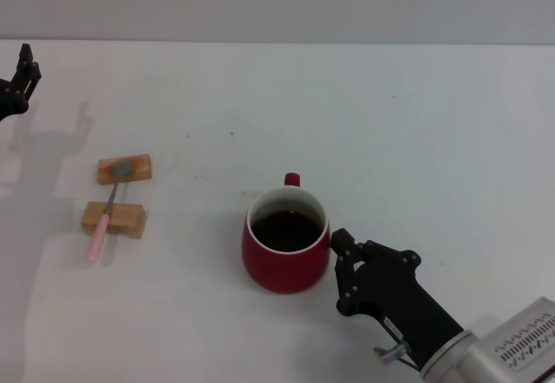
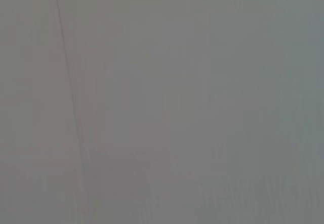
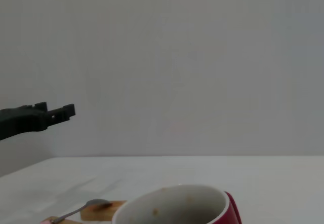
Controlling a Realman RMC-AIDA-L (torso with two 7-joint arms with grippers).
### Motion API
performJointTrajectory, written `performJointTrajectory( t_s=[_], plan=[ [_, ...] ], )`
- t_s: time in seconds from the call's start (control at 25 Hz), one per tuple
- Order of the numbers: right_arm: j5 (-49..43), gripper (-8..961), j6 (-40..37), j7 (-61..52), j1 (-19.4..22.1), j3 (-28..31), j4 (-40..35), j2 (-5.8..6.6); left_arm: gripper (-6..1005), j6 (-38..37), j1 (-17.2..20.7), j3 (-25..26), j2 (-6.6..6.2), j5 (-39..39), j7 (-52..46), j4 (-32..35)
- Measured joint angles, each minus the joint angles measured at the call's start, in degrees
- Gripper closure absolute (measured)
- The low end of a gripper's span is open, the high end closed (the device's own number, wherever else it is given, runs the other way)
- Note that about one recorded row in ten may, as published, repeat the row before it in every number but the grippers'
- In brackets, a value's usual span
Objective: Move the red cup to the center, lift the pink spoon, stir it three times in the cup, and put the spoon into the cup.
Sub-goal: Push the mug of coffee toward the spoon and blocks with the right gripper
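Red cup (image 1: 285,249) sits on the white table (image 1: 416,123), toward the near edge and about midway across, handle pointing to the far edge, dark liquid inside. From the head camera, the right gripper (image 1: 340,266) is just beside the cup on its right, black fingers next to the wall; whether the jaws are apart or closed on anything, I cannot tell from here. Over by the left edge, the pink spoon (image 1: 106,216) lies across two tan wooden blocks (image 1: 114,218), its grey bowl on the farther block, its pink handle running past the nearer one toward the near edge. Left gripper (image 1: 24,75) hangs up at the far left corner, well apart from the spoon; its jaws are open.

Left wrist camera: only a plain grey surface.

Right wrist camera: the cup's white rim fills the foreground, spoon bowl and a block just behind it, left gripper in the distance.
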State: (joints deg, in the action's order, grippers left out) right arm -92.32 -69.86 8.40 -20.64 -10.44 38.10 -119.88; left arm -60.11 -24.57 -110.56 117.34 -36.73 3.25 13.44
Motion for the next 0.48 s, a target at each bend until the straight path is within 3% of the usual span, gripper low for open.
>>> performJointTrajectory(
  t_s=[0.48],
  plan=[
    [-0.32, 953, 2.86, -0.06, -2.78, 1.25, -0.20, 0.00, 209, 0.24, -0.04, 0.00, -0.26, 0.00, 0.00, -0.08]
  ],
)
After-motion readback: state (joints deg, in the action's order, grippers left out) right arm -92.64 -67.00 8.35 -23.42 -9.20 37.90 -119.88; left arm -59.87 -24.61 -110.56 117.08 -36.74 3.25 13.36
